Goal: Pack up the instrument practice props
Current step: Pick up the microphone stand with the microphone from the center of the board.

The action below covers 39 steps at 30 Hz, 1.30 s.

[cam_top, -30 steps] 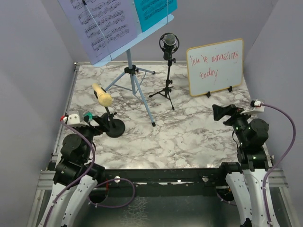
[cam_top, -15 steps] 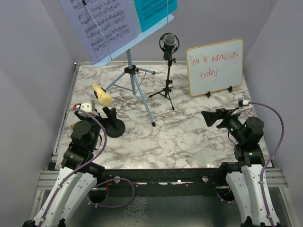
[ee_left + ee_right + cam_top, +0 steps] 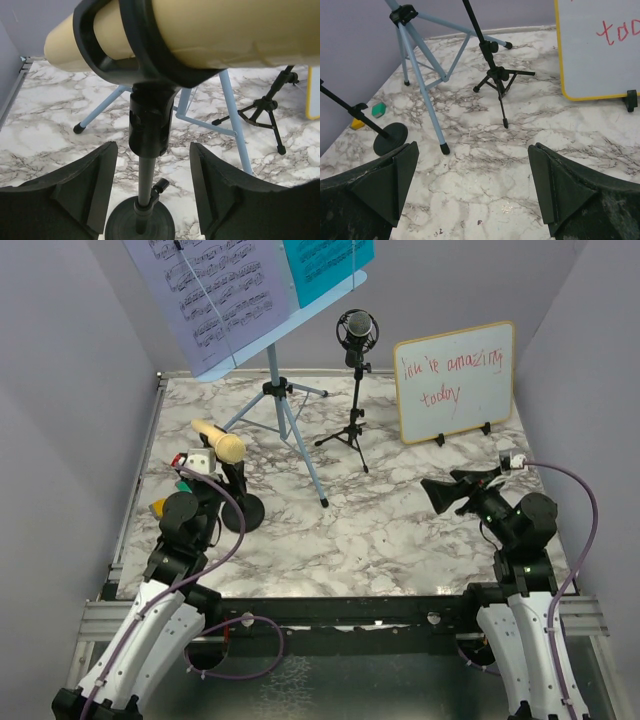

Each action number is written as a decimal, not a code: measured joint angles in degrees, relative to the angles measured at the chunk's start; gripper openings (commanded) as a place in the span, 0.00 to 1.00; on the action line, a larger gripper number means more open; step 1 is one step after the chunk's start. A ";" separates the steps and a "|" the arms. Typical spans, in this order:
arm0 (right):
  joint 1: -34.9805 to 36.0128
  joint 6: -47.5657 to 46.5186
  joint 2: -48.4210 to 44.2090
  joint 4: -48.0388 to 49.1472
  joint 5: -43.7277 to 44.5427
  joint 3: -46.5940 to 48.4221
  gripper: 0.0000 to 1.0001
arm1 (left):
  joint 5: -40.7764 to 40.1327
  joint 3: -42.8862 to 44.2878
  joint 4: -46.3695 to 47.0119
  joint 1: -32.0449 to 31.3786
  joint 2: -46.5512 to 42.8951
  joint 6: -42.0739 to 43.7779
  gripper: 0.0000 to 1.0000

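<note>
The cream handheld microphone lies in a black clip atop a thin pole on a round black base. My left gripper is open, its jaws on either side of that pole just under the clip, with a gap on each side. The light-blue music rack on tripod legs carries a printed music sheet and a cyan sheet. The black studio microphone stands on its small tripod. My right gripper hangs open over bare marble.
A yellow-framed whiteboard with red writing leans at the back right. A green block and a yellow-orange block lie near the left edge beside the round base. Grey walls close in on the left, right and back.
My left arm has moved forward to the microphone pole and its jaws have narrowed around it. The cream microphone has tipped a little. My right gripper has reached further left over the table.
</note>
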 measured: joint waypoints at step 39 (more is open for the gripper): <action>1.27 10.16 2.47 18.69 -12.26 -11.74 1.00 | 40.19 5.60 11.72 1.55 8.87 -13.05 0.00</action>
